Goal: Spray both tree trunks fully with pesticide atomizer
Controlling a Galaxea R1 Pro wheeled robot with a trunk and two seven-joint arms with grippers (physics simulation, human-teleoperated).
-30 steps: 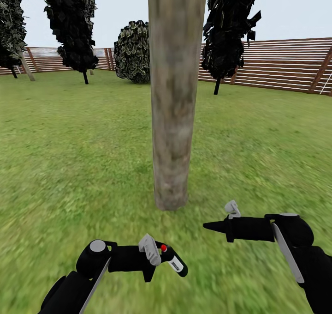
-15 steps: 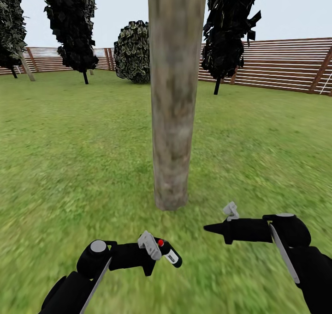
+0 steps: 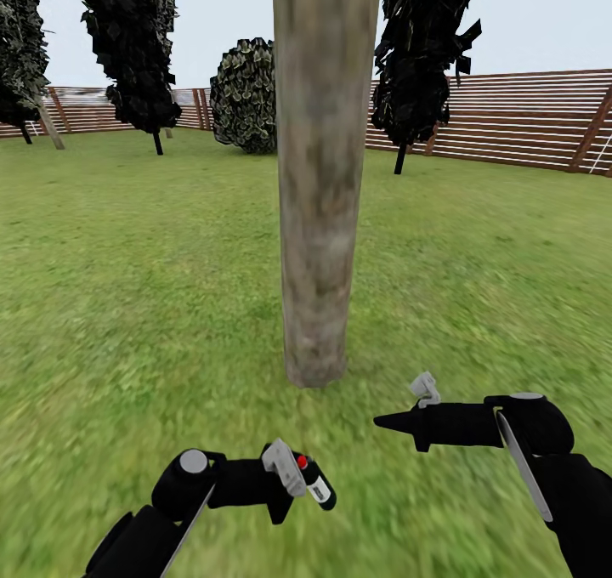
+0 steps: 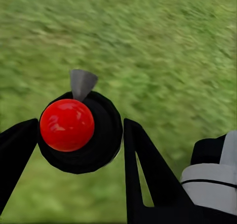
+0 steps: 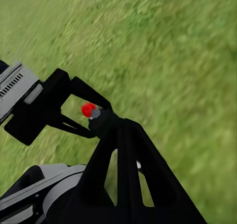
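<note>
- The atomizer point(image 3: 311, 481) sits low and near in the head view, a small black bottle with a red button on top and a pale label, clamped in the left gripper point(image 3: 289, 476) just above the grass.
- The left wrist view looks straight down onto that red button point(image 4: 66, 124) and the grey nozzle point(image 4: 81, 83); a dark finger point(image 4: 148, 169) presses each flank of the black body, so the jaws are closed around it.
- The right gripper point(image 3: 399, 419) hangs to the right, well apart from the bottle; from the head view its fingers look drawn together to a point with nothing between them.
- The tree trunk point(image 3: 321, 178) stands dead centre just beyond both arms, bark mottled grey-brown, and no white specks can be made out on it.
- Judgement: the step in hand is aiming, and to do it well the left arm should lift and turn the nozzle toward the bark rather than across the lawn point(image 3: 127, 263), then sweep from the base upward.
- The left wrist view gives the nozzle's heading, which the head view is too small to settle.
- The right wrist view catches the bottle from the side, red cap point(image 5: 88, 109) showing beside the left gripper.
- The fence point(image 3: 510, 119) and dark trees point(image 3: 132, 42) line the far edge in the head view.
</note>
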